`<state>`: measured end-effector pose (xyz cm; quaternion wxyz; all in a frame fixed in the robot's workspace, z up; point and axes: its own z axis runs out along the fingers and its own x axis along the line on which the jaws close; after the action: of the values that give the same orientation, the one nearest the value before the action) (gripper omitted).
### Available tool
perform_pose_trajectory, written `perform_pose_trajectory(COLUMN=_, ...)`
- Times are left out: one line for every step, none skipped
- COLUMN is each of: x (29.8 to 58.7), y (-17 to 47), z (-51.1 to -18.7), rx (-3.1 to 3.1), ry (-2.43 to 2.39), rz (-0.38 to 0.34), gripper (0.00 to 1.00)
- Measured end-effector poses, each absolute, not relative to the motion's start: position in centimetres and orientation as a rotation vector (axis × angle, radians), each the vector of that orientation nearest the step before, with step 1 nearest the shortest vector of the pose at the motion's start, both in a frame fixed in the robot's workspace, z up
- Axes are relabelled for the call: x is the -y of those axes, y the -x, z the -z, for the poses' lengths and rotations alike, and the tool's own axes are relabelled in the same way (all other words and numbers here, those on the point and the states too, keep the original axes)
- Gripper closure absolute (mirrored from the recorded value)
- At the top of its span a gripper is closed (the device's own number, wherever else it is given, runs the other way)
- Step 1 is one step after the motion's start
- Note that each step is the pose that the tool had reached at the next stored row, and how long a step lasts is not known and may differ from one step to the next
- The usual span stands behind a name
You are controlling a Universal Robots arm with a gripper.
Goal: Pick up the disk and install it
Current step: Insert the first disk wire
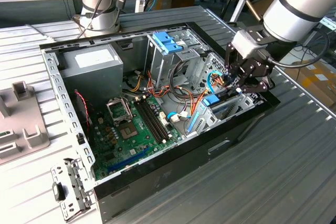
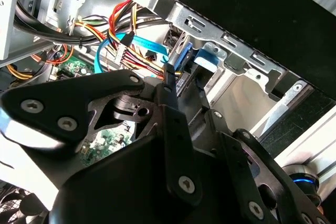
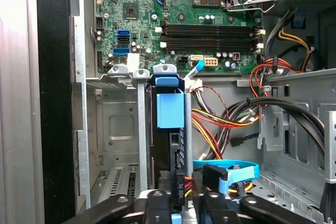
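The open computer case [image 1: 157, 145] lies on the ribbed surface [image 1: 294, 171], its motherboard [image 1: 131, 129] toward the exterior view's left and the metal drive bay [image 1: 205, 121] at its right end. The disk [image 3: 170, 129] stands on edge in that bay, its blue tab toward the motherboard. The gripper [image 1: 247, 74] hangs just above the bay, and in the first wrist view its jaws look slightly open at the disk's near end.

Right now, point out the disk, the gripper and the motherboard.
disk [image 3: 170, 109], first wrist view, on its blue end tab.
gripper [image 1: 247, 80], exterior view, midway between its fingertips above the drive bay.
motherboard [image 1: 123, 129], exterior view, on the green board near the processor socket.
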<state>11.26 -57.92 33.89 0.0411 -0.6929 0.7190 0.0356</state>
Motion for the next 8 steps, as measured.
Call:
perform_pose_trajectory(x=57.9, y=-11.3, z=-33.9, rx=-2.201, ry=2.122, rz=-0.109, gripper=0.69)
perform_pose_trajectory(x=57.9, y=-11.3, z=-33.9, rx=-2.201, ry=2.122, rz=-0.109, gripper=0.69)
perform_pose_trajectory(x=57.9, y=-11.3, z=-34.0, rx=-2.201, ry=2.122, rz=-0.109, gripper=0.69)
perform_pose_trajectory(x=57.9, y=-11.3, z=-34.1, rx=-2.201, ry=2.122, rz=-0.109, gripper=0.69)
perform_pose_trajectory(x=57.9, y=-11.3, z=-34.4, rx=-2.201, ry=2.122, rz=-0.109, gripper=0.69)
perform_pose_trajectory(x=57.9, y=-11.3, z=-34.7, rx=-2.201, ry=2.122, rz=-0.109, gripper=0.69)
perform_pose_trajectory(x=57.9, y=-11.3, z=-34.9, rx=-2.201, ry=2.122, rz=-0.109, gripper=0.69)
perform_pose_trajectory(x=57.9, y=-11.3, z=-35.2, rx=-2.201, ry=2.121, rz=-0.11, gripper=0.69)
